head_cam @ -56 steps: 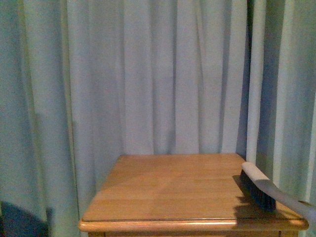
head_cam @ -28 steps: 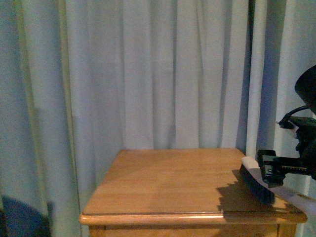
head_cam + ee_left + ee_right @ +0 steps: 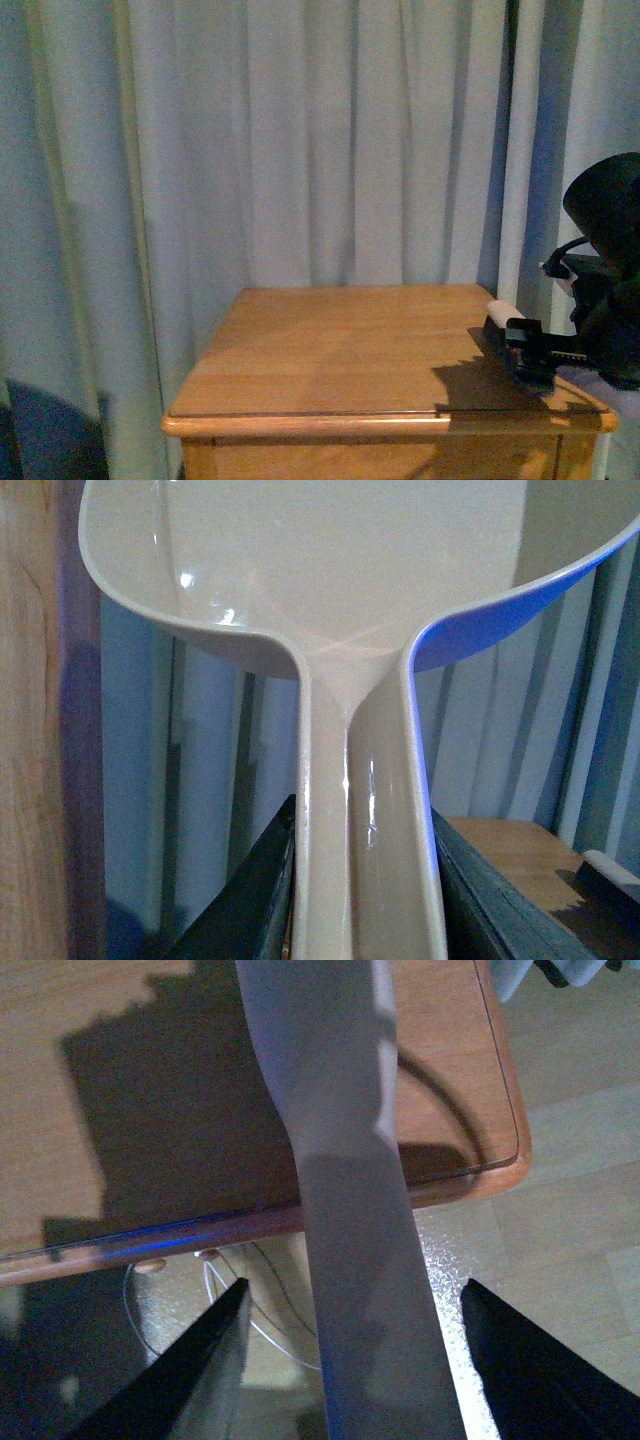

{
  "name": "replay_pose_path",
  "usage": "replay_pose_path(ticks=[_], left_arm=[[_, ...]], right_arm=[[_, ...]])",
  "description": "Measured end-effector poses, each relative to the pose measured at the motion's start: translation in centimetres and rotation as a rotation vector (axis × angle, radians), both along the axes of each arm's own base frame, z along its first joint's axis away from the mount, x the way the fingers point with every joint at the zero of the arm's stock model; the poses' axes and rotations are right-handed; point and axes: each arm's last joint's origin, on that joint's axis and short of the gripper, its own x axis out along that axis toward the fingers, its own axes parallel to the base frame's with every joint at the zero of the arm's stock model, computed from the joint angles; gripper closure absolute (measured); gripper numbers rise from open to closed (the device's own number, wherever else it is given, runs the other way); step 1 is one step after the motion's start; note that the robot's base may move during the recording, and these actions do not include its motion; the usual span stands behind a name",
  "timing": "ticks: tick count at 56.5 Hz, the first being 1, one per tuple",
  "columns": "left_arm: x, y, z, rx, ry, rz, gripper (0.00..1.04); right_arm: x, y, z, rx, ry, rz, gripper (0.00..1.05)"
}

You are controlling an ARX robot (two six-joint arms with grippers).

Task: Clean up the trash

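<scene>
No trash shows in any view. A pinkish-beige dustpan [image 3: 330, 570] fills the left wrist view, and my left gripper [image 3: 365, 900] is shut on its handle, a dark finger [image 3: 250, 890] pressed against each side. A hand brush [image 3: 497, 312] with dark bristles lies at the right edge of the wooden table [image 3: 330, 350]. My right gripper [image 3: 530, 352] hovers over it. In the right wrist view the brush's pale handle [image 3: 340, 1160] runs between the fingers [image 3: 190, 1380] of the open right gripper [image 3: 365, 1360], with clear gaps on both sides.
Pale curtains [image 3: 320, 140] hang close behind and beside the table. The table's rounded front edge [image 3: 250, 1228] sticks out over a light floor [image 3: 580, 1180], where a thin cable [image 3: 250, 1305] lies. The brush handle overhangs that edge.
My right arm came into the front view from the right, then dropped lower and further left over the brush. The brush stayed in place.
</scene>
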Motion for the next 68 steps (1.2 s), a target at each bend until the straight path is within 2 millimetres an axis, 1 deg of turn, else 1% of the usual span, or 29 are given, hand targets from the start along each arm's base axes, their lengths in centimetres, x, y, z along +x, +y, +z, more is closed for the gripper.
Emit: replay_pose_path(ticks=[17,24,28,29,34,37,39,42,43,46,47,49,50,53,63,68], left_arm=[[0.0,0.0,0.0,0.000,0.000,0.000,0.76],[0.0,0.0,0.0,0.000,0.000,0.000,0.76],[0.0,0.0,0.0,0.000,0.000,0.000,0.76],[0.0,0.0,0.0,0.000,0.000,0.000,0.76],[0.0,0.0,0.0,0.000,0.000,0.000,0.76],[0.0,0.0,0.0,0.000,0.000,0.000,0.76],[0.0,0.0,0.0,0.000,0.000,0.000,0.76],[0.0,0.0,0.0,0.000,0.000,0.000,0.76],[0.0,0.0,0.0,0.000,0.000,0.000,0.76],[0.0,0.0,0.0,0.000,0.000,0.000,0.76],[0.0,0.0,0.0,0.000,0.000,0.000,0.76],[0.0,0.0,0.0,0.000,0.000,0.000,0.76],[0.0,0.0,0.0,0.000,0.000,0.000,0.76],[0.0,0.0,0.0,0.000,0.000,-0.001,0.76],[0.0,0.0,0.0,0.000,0.000,0.000,0.76],[0.0,0.0,0.0,0.000,0.000,-0.001,0.76]], right_arm=[[0.1,0.0,0.0,0.009,-0.006,0.002,0.83],[-0.1,-0.1,0.2,0.014,-0.040,0.006,0.84],[-0.5,0.0,0.8,0.016,-0.086,0.012,0.84],[-0.9,-0.1,1.3,0.001,-0.136,0.015,0.84],[-2.1,-0.2,2.7,-0.018,-0.245,0.026,0.84],[-3.5,-0.5,4.2,0.004,-0.345,0.054,0.84],[-5.0,-0.9,5.5,0.004,-0.425,0.066,0.84],[-7.0,-1.6,6.8,0.016,-0.513,0.085,0.84],[-7.4,-1.7,7.0,0.015,-0.528,0.089,0.84],[-10.0,-2.8,8.1,0.026,-0.621,0.101,0.84],[-11.1,-3.3,8.4,0.041,-0.646,0.112,0.84],[-12.7,-3.9,8.6,0.052,-0.679,0.116,0.84],[-13.8,-4.4,8.7,0.059,-0.703,0.114,0.84],[-15.7,-5.1,8.8,0.071,-0.734,0.111,0.84],[-20.7,-6.1,9.1,0.076,-0.867,0.107,0.84],[-22.5,-6.4,9.7,0.085,-0.918,0.102,0.84]])
